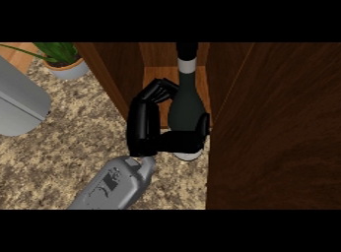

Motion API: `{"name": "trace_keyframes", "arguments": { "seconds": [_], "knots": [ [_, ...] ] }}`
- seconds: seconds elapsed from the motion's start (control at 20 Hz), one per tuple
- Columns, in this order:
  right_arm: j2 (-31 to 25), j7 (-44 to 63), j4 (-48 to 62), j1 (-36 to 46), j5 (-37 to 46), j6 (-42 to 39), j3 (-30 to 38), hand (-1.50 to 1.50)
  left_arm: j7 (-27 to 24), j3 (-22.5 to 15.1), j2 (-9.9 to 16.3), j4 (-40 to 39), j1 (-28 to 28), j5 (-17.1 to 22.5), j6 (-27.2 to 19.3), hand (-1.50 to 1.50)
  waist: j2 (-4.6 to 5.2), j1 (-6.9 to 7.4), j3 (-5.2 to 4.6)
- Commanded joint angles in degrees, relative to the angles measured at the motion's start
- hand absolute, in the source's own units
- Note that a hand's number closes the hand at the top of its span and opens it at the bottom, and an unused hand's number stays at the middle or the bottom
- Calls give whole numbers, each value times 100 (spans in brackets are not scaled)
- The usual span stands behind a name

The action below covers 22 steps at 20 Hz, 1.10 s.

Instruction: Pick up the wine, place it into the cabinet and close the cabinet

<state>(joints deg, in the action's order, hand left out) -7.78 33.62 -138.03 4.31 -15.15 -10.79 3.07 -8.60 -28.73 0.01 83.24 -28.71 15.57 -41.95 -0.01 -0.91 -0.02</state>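
The dark wooden cabinet (283,128) fills the right half of the head view; its broad brown panel stands at the right and its open compartment shows further left, between 2 wooden side walls, with a lighter wooden floor inside. The speckled beige desk (57,147) spreads over the lower left, running up to the cabinet's foot. A large grey rounded object (10,96) lies at the left edge of the view on the desk; what it is cannot be told. The grey forearm (115,184) comes in from the lower edge and ends at the left robot hand (148,130), black, whose fingers and thumb are curled round the lower body of the wine bottle (186,101). The bottle is dark green with a white band at the neck and a black top; it is tilted, its neck pointing into the open compartment and its pale base just at the compartment's front edge, over the desk. The fingers reach up along the bottle's left side, and the thumb wraps its right side near the base. A small potted plant (63,61) in a pale grey pot stands at the upper left, well apart from the robot hand. The right robot hand does not show.
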Motion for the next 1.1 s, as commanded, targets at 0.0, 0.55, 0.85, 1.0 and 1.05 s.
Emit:
{"name": "trace_keyframes", "arguments": {
  "seconds": [0.0, 0.55, 0.85, 1.0, 1.05],
  "knots": [
    [-70, 495, -868, -116, -587, 122, 153, -150, -295, -29, -1, -477, -5, 43, 5, 150, -4, 6, 0],
    [-14, 580, -1091, -159, -514, 261, 51, -150, -1029, -124, 0, -1312, -59, -30, -288, 150, -6, -23, -1],
    [-78, 413, -1061, -440, -661, 52, 208, -150, -979, 507, 72, -1550, -322, 146, 116, 150, -13, 1, 4],
    [-9, 465, -594, 252, -483, 308, 103, -150, -1566, 662, 0, -1849, -412, 396, 188, 150, 4, 16, -1],
    [12, 184, -708, -224, -458, 61, 133, -150, -1421, 882, 0, -1871, -391, 358, 406, 150, -1, 20, 2]
  ]
}}
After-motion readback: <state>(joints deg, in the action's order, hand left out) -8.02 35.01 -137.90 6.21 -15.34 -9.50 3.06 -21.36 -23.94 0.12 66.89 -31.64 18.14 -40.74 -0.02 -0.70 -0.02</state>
